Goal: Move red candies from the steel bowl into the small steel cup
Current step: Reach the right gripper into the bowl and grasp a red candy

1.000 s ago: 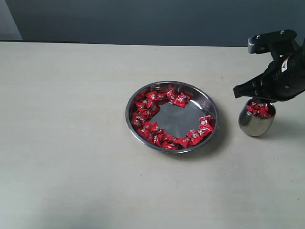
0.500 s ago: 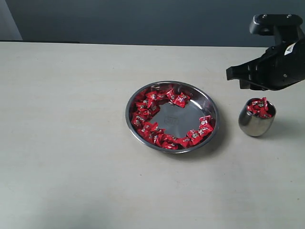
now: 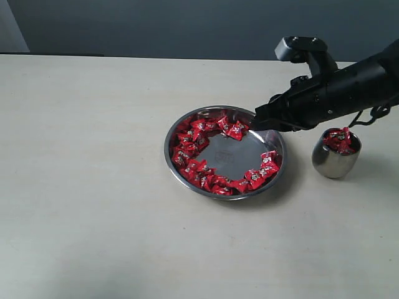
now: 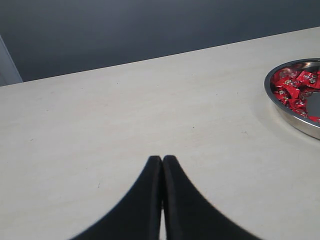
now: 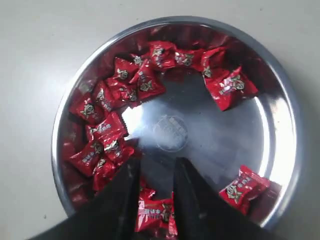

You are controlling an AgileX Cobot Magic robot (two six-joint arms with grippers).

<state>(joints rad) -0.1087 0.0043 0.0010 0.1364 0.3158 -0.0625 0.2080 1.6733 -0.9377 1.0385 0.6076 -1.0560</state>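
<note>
The right fingers (image 5: 117,205) hang parted over the far-right rim of the bowl (image 3: 240,156) – candies (image 3: 193,140) ring its left and near sides. More fill the cup (image 3: 335,163), upright on the bench (image 3: 93,187) just right of the bowl. The left fingers (image 4: 145,200) are pressed shut above the bench, left of the bowl

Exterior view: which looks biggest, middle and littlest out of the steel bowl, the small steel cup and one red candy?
1. The steel bowl, by far the widest.
2. The small steel cup, much narrower.
3. A single red candy, the tiniest.
</note>
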